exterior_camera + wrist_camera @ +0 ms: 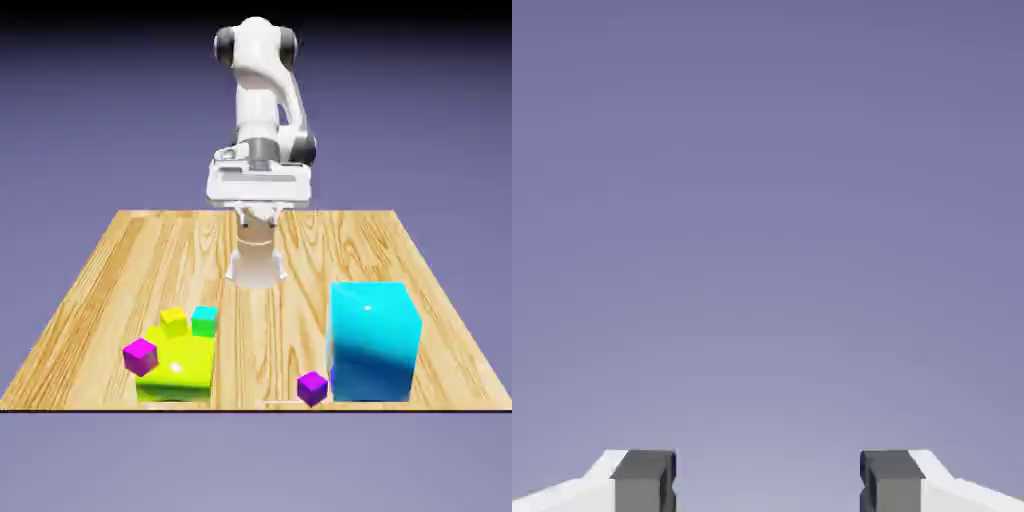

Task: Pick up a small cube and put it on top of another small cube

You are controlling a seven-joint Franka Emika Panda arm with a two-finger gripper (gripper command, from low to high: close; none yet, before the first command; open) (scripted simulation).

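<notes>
- Exterior view: the white arm is folded back over its base at the far edge of the wooden surface, with the pincer high above the boards and well apart from every cube, a stance that suggests no approach has begun.
- Exterior view: the landmark is the big cyan cube. A small purple cube sits just beside its lower corner, toward the exterior view's left, free on all other sides and so probably easy to grasp.
- Exterior view: well apart from the cyan cube, further to the exterior view's left, a lime block carries a small yellow cube and a small teal cube on its far edge; a small magenta cube sits on top at its outer edge.
- Hand view: only the plain backdrop shows between the two grey fingertips, which stand wide apart with nothing held; the pincer is open and empty.
</notes>
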